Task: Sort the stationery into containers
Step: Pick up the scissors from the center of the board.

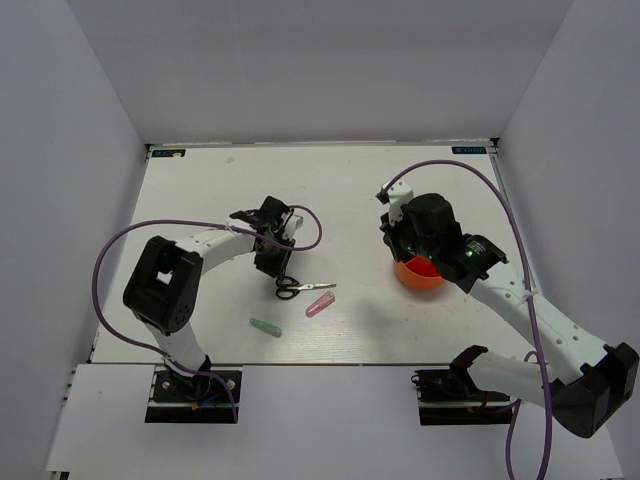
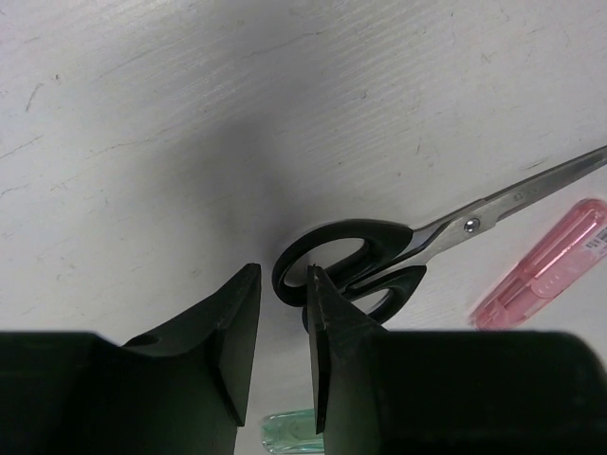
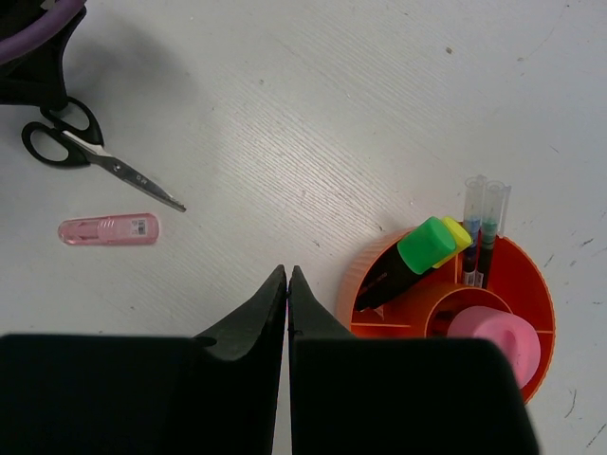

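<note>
A white desk [image 1: 200,190] fills the floor of a boxed enclosure. In the wrist views its painted top shows fine grain lines, faint scuffs and a few dark specks. Plain, bare, pale grey walls close it in: a back wall [image 1: 320,70], a left wall [image 1: 60,150] and a right wall [image 1: 580,120]. A small dark label [image 1: 170,153] sits at the desk's far left corner and a second label [image 1: 468,150] at its far right. A white panel [image 1: 330,420] runs along the near edge. The light is soft and even, with blurred shadows.
</note>
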`<state>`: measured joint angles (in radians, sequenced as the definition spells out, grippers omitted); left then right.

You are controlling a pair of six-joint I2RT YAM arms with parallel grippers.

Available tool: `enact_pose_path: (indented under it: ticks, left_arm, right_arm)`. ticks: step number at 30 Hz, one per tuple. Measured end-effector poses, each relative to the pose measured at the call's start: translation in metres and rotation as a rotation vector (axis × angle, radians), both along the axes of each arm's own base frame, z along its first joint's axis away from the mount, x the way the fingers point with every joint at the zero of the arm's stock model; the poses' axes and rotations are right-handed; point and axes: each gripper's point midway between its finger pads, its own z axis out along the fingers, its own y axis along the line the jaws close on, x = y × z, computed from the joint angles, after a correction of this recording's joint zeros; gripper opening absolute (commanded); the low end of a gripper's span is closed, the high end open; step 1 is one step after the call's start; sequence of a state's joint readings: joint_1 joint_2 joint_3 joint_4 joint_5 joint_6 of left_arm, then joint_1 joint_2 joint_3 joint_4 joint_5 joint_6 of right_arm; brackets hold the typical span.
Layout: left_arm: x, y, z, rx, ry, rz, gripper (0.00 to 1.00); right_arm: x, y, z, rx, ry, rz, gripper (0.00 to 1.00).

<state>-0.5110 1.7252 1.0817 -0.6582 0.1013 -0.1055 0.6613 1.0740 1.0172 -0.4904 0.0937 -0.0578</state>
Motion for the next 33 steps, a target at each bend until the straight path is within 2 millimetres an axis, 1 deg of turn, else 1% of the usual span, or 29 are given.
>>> enact_pose_path:
  ticks: [7, 8, 13, 16, 18, 19, 20, 22, 23, 26, 27, 28, 29, 30, 31, 33]
  left_arm:
    - [0.001, -0.001, -0.002, 0.03, -0.022, -0.009, 0.37]
    - [0.002, -0.001, -0.002, 0.036, -0.027, -0.009, 0.36]
    - [-0.001, 0.002, -0.012, 0.091, -0.04, -0.016, 0.35]
    - [0.0, 0.002, -0.013, 0.115, -0.059, -0.021, 0.34]
    - [0.0, 0.002, -0.014, 0.123, -0.065, -0.021, 0.26]
    - [0.0, 0.002, -0.014, 0.123, -0.068, -0.02, 0.2]
    - [0.0, 0.002, -0.014, 0.126, -0.069, -0.021, 0.1]
    - [0.001, 0.002, -0.014, 0.125, -0.072, -0.013, 0.02]
    - [0.0, 0.002, -0.014, 0.126, -0.071, -0.013, 0.0]
    - [0.0, 0.002, -0.014, 0.128, -0.072, -0.014, 0.0]
    - [0.0, 0.002, -0.014, 0.128, -0.072, -0.013, 0.0]
    - [0.0, 0.002, -0.013, 0.129, -0.071, -0.013, 0.0]
    - [0.0, 0.002, -0.013, 0.13, -0.07, -0.014, 0.0]
    - [0.0, 0.003, -0.013, 0.131, -0.068, -0.014, 0.0]
    - [0.0, 0.003, -0.012, 0.134, -0.064, -0.014, 0.0]
    - [-0.001, 0.003, -0.008, 0.15, -0.055, -0.021, 0.0]
  right_arm:
    - [0.0, -0.001, 0.0, 0.006, 0.003, -0.001, 0.05]
    - [0.001, -0.001, 0.0, 0.007, 0.004, -0.001, 0.05]
    - [0.001, -0.002, 0.001, 0.013, 0.006, -0.003, 0.05]
    - [0.001, -0.003, 0.002, 0.015, 0.004, -0.006, 0.05]
    - [0.001, -0.003, 0.002, 0.017, 0.003, -0.006, 0.05]
    - [0.002, -0.004, 0.003, 0.019, 0.003, -0.01, 0.05]
    - [0.002, -0.004, 0.003, 0.02, 0.002, -0.011, 0.05]
    - [0.002, -0.005, 0.004, 0.023, 0.0, -0.013, 0.05]
    - [0.002, -0.005, 0.005, 0.024, -0.001, -0.015, 0.05]
    - [0.002, -0.007, 0.006, 0.027, -0.005, -0.019, 0.05]
    - [0.002, -0.007, 0.006, 0.027, -0.005, -0.019, 0.07]
    - [0.002, -0.007, 0.006, 0.027, -0.005, -0.019, 0.12]
    - [0.003, -0.007, 0.006, 0.028, -0.006, -0.022, 0.21]
    - [0.003, -0.009, 0.006, 0.023, -0.009, -0.026, 0.36]
    - [0.004, -0.01, 0.007, 0.019, -0.014, -0.032, 0.43]
    - [0.008, -0.017, 0.009, 0.0, -0.035, -0.059, 0.52]
